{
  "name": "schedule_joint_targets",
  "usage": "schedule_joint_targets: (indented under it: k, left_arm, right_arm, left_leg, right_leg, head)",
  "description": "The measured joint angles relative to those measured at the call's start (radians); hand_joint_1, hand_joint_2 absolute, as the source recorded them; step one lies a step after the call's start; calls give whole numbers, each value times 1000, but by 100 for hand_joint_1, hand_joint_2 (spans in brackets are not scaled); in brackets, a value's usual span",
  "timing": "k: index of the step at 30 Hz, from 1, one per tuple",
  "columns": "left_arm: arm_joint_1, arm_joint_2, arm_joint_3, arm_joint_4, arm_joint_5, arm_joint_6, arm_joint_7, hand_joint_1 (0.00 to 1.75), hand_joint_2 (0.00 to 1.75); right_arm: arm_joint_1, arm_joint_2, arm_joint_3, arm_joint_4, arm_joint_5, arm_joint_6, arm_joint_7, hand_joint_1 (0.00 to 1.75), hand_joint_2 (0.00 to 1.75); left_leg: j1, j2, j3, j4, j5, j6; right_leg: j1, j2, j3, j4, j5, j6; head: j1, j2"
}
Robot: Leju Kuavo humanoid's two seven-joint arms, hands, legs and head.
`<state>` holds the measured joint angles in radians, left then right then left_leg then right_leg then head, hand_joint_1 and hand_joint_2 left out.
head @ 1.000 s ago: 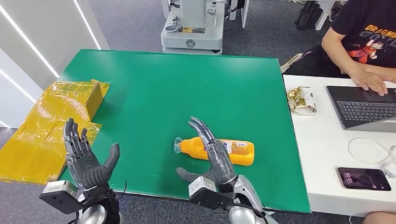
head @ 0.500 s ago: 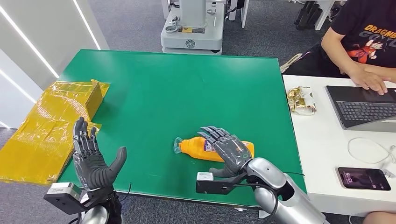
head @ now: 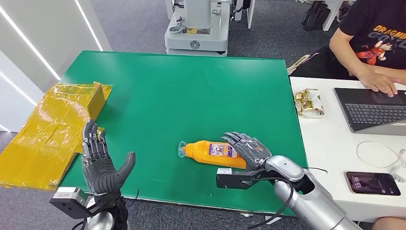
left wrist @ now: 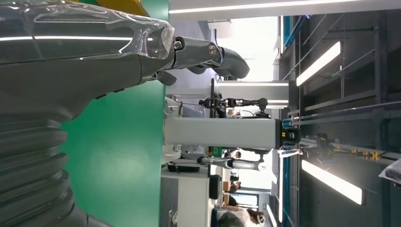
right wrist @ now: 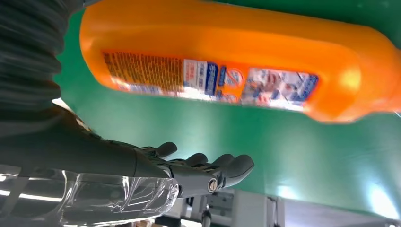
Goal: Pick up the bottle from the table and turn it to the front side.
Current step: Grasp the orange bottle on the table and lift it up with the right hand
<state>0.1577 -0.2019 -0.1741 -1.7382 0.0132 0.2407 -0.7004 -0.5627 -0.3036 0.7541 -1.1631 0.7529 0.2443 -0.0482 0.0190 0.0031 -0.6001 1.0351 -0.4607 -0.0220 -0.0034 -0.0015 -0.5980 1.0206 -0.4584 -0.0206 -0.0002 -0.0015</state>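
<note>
An orange bottle (head: 218, 154) lies on its side on the green table (head: 182, 91), in the lower middle of the head view, its clear cap end toward the left of the frame and its label facing up. The right hand (head: 249, 149) comes in from the lower right and lies over the bottle's base end, palm down with its fingers (head: 237, 140) reaching past the far side of the orange body, clear of it. In the right wrist view the bottle (right wrist: 236, 61) stretches across the upper part of the frame with its printed label showing, while the right hand (right wrist: 142, 165) lies along the lower left with straight fingertips (right wrist: 231, 168) and a strip of green table visible between them and the bottle (so no closed grasp there). The left hand (head: 103, 165) stands upright at the lower left of the head view, over the near-left edge of the table, palm turned toward the bottle, fingers apart and extended, holding nothing, well apart from the bottle. A yellow wrapped box (head: 52, 127) sits at the left edge of the frame, just beyond that hand. At the upper right a person (head: 368, 38) sits at a white desk (head: 330, 158) with a laptop (head: 371, 110), and a phone (head: 373, 183) lies at the lower right.
</note>
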Motion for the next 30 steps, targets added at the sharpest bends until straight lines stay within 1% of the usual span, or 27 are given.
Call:
schedule_joint_targets:
  k: [5, 12, 18, 30]
  left_arm:
    - [-11, -6, -3, 10, -1, 1, 0, 0, 175]
    - [-21, -7, -4, 16, -1, 9, 0, 0, 175]
    - [-23, -11, -4, 17, -1, 13, 0, 0, 175]
    - [-23, -12, -4, 17, -1, 14, 0, 0, 175]
  right_arm:
    - [5, 14, 8, 68, -2, -4, -8, 0, 175]
    - [-13, 62, 13, 175, 1, -10, -16, 0, 175]
    - [-41, 99, 18, 249, 39, -49, 8, 0, 175]
    - [-53, 122, 22, 296, 46, -55, 11, 0, 175]
  left_leg:
    - [0, 0, 0, 0, 0, 0]
    - [0, 0, 0, 0, 0, 0]
    - [0, 0, 0, 0, 0, 0]
    - [0, 0, 0, 0, 0, 0]
  right_leg:
    - [0, 0, 0, 0, 0, 0]
    - [0, 0, 0, 0, 0, 0]
    - [0, 0, 0, 0, 0, 0]
    - [0, 0, 0, 0, 0, 0]
  head:
    - [0, 0]
    - [0, 0]
    - [0, 0]
    - [0, 0]
